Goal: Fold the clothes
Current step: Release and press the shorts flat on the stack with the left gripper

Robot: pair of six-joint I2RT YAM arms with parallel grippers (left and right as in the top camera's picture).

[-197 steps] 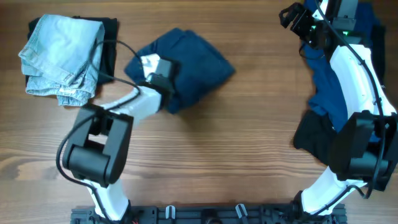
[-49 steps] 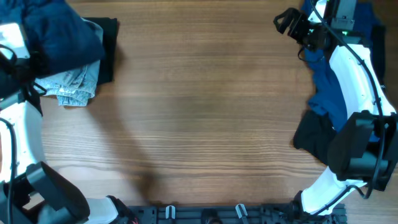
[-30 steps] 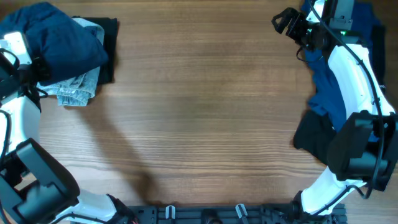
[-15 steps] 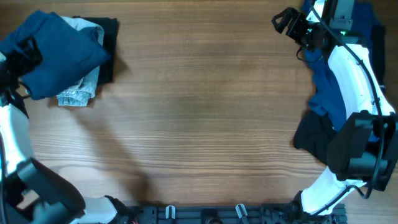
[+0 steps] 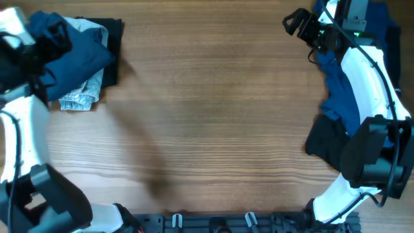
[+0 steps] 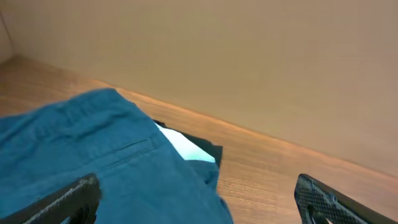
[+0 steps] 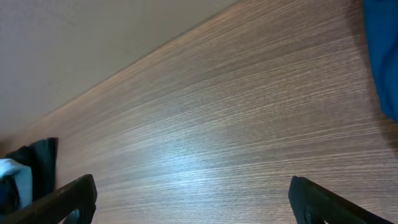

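Observation:
A folded navy garment lies on top of the pile at the table's far left, over light denim jeans and a black garment. My left gripper hovers over the navy piece, open, holding nothing. In the left wrist view the navy garment fills the lower left between the spread fingers of the left gripper. My right gripper is open at the far right above bare wood. In the right wrist view the right gripper has nothing between its fingers.
A heap of unfolded blue clothes with a black cloth lies along the right edge under the right arm. Blue cloth shows at the right wrist view's edge. A wide stretch of wooden table separates the two piles.
The left gripper has opened and let the navy garment go onto the pile, then risen. The garment has settled. The right arm has not moved.

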